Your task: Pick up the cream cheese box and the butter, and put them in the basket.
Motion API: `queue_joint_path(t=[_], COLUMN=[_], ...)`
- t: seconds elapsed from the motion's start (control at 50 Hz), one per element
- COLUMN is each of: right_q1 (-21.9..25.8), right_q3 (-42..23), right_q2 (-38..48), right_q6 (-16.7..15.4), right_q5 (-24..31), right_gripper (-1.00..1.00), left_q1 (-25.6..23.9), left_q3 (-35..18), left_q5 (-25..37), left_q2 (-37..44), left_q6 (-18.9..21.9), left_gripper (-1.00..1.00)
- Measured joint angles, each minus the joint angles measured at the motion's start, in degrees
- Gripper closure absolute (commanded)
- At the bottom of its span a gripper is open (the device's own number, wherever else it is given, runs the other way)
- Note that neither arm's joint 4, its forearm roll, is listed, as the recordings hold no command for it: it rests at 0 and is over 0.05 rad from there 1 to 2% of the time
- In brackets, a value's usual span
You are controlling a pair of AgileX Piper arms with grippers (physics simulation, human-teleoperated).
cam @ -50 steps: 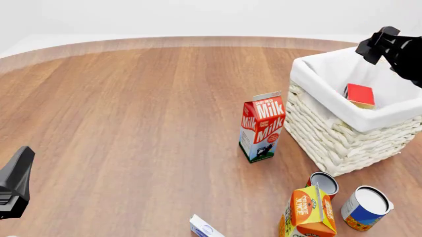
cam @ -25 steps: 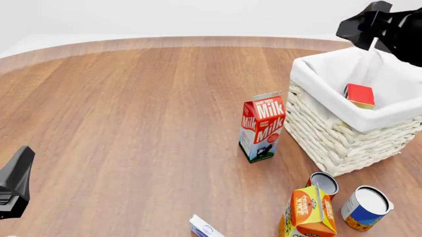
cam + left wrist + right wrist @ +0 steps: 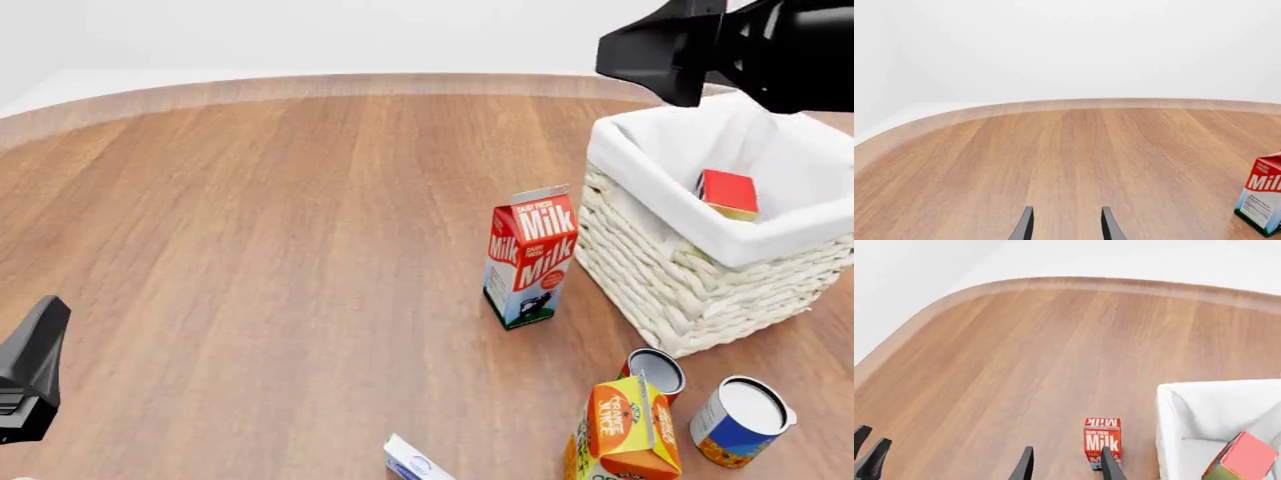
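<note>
The butter, a red box, lies inside the basket at the right; it also shows in the right wrist view, with the basket's white liner beside it. The cream cheese box, white with a blue oval, lies at the table's front edge, partly cut off. My right gripper is high above the basket's far left corner, open and empty. My left gripper sits low at the front left, open and empty, far from the cream cheese box.
A red-and-white milk carton stands just left of the basket and shows in both wrist views. An orange juice carton and two cans stand in front of the basket.
My right gripper has risen and moved left from over the basket's far right, now looming larger in the front view. The butter stays in the basket. The left arm has not moved.
</note>
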Motion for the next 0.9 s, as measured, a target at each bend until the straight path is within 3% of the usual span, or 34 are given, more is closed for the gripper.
queue_joint_path(t=[0.52,0.9], right_q1=[18.7,26.3], right_q3=[-1.5,2.6], right_q2=[9.9,15.1], right_q6=[-3.0,-0.8], right_q5=[-2.5,-5.7], right_gripper=[-1.00,-1.00], left_q1=[0.0,0.0], left_q3=[0.0,0.0], left_q5=[0.0,0.0], left_q2=[0.0,0.0], left_q6=[0.0,0.0], left_gripper=[-1.00,-1.00])
